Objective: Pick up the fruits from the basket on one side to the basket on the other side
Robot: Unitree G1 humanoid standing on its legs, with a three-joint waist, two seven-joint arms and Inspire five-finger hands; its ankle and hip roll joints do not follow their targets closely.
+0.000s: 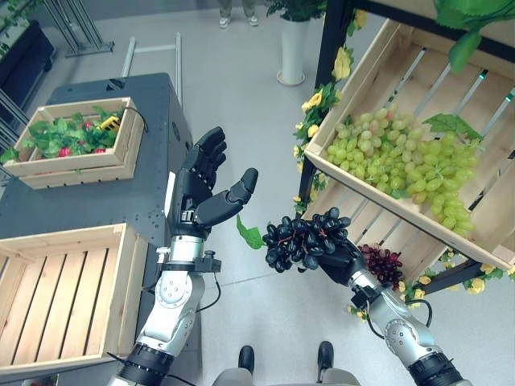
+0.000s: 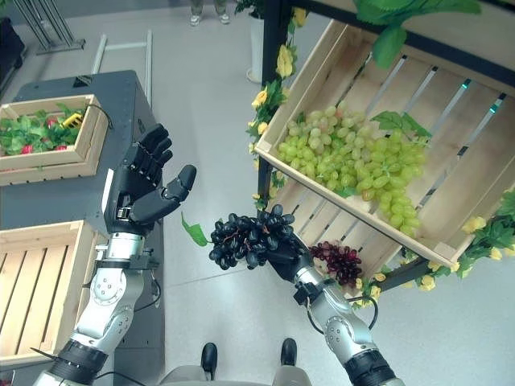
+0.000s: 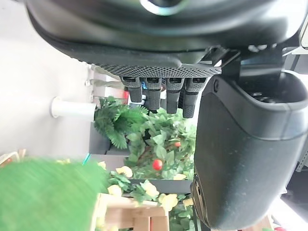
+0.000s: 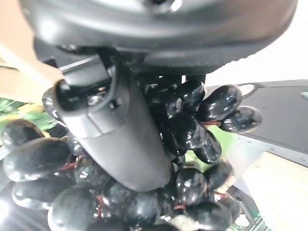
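Nowhere on the crates or fruit can any writing be read. The right robot hand reaches toward the middle over the floor, its fingers and thumb curled round a bunch of black grapes held up in the air, with a green leaf hanging from the bunch. The left robot hand is raised just beside the bunch, palm turned toward it, fingers straight and spread wide, holding nothing. On the right, a tilted wooden crate holds green grapes; below it lies a dark red bunch. On the dark desk to the left stand a slatted crate and a crate of leaves.
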